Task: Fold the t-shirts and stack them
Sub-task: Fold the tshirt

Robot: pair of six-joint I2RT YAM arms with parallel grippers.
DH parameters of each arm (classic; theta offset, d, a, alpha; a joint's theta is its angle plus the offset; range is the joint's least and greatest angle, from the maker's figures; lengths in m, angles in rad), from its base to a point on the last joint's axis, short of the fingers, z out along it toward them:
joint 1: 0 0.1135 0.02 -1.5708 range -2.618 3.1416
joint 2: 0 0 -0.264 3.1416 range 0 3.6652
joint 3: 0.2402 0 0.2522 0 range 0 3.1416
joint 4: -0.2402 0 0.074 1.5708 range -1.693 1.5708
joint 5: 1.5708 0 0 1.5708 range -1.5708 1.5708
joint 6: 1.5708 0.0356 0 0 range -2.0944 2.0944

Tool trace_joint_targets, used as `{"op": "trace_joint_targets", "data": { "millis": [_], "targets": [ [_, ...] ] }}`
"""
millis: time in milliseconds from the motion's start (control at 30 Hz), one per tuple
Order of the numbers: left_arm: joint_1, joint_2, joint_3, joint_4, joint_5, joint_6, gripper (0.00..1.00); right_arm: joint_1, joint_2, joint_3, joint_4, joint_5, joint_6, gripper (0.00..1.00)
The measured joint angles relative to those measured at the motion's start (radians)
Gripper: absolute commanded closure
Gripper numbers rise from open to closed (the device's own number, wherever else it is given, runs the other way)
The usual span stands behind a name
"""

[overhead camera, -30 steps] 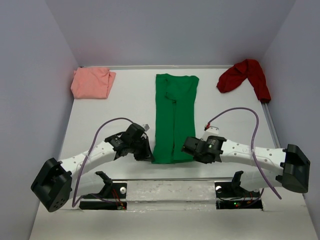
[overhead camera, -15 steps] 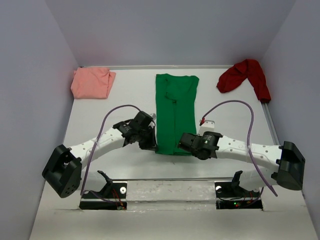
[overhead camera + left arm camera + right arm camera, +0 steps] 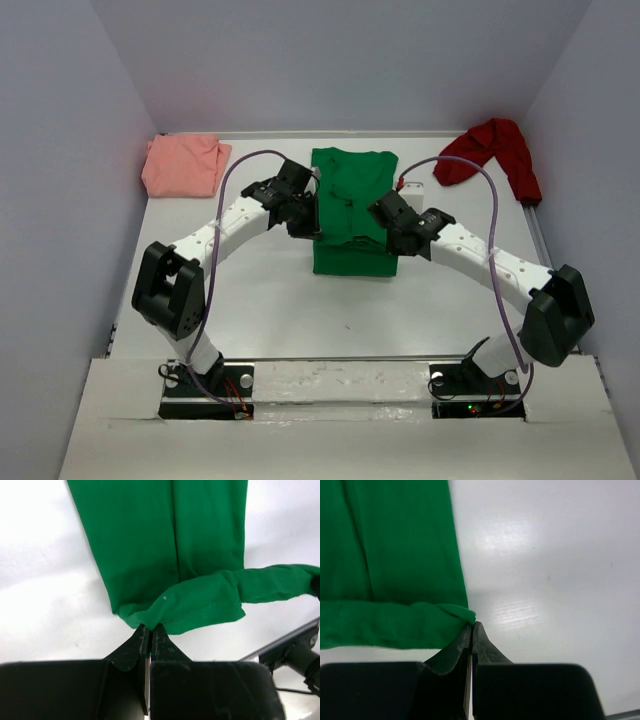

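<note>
Top external view: a white worktop carries three t-shirts. The green t-shirt lies as a narrow strip down the middle, with its collar end near the far edge. Its near end is doubled over above the rest, held at both corners. My left claw is pinched together on the left corner of that hem. My right claw is pinched together on the right corner.

Left wrist view: my left claw bites the hem edge, and green cloth sags across to the right.

Right wrist view: my right claw clamps a small fold of green, with bare worktop to its right.

The pink t-shirt lies folded in the far left corner. The dark red t-shirt lies crumpled in the far right corner.
</note>
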Motion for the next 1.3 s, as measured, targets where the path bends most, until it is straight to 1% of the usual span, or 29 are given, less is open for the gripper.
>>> {"op": "trace_joint_targets", "data": {
  "millis": [133,400,467,633,767,900,1100,1300],
  "targets": [
    [0.041,0.109,0.121,-0.035,0.002,0.051,1.00,-0.063,0.102,0.116,0.061,-0.071,-0.153,1.00],
    [0.103,0.298,0.343,-0.127,0.010,0.121,1.00,-0.167,0.266,0.332,0.091,-0.187,-0.333,1.00],
    [0.112,0.344,0.402,-0.154,0.016,0.135,1.00,-0.196,0.301,0.380,0.096,-0.209,-0.360,1.00],
    [0.127,0.484,0.620,-0.228,0.027,0.164,1.00,-0.245,0.377,0.469,0.100,-0.257,-0.409,1.00],
    [0.134,0.571,0.768,-0.270,0.040,0.171,1.00,-0.267,0.426,0.499,0.102,-0.281,-0.429,1.00],
    [0.138,0.616,0.821,-0.285,0.058,0.171,1.00,-0.277,0.473,0.514,0.103,-0.300,-0.439,1.00],
    [0.145,0.646,0.822,-0.295,0.070,0.171,1.00,-0.290,0.547,0.541,0.105,-0.332,-0.450,1.00],
    [0.156,0.657,0.822,-0.294,0.083,0.171,1.00,-0.302,0.603,0.607,0.103,-0.336,-0.450,1.00]
  ]
}}
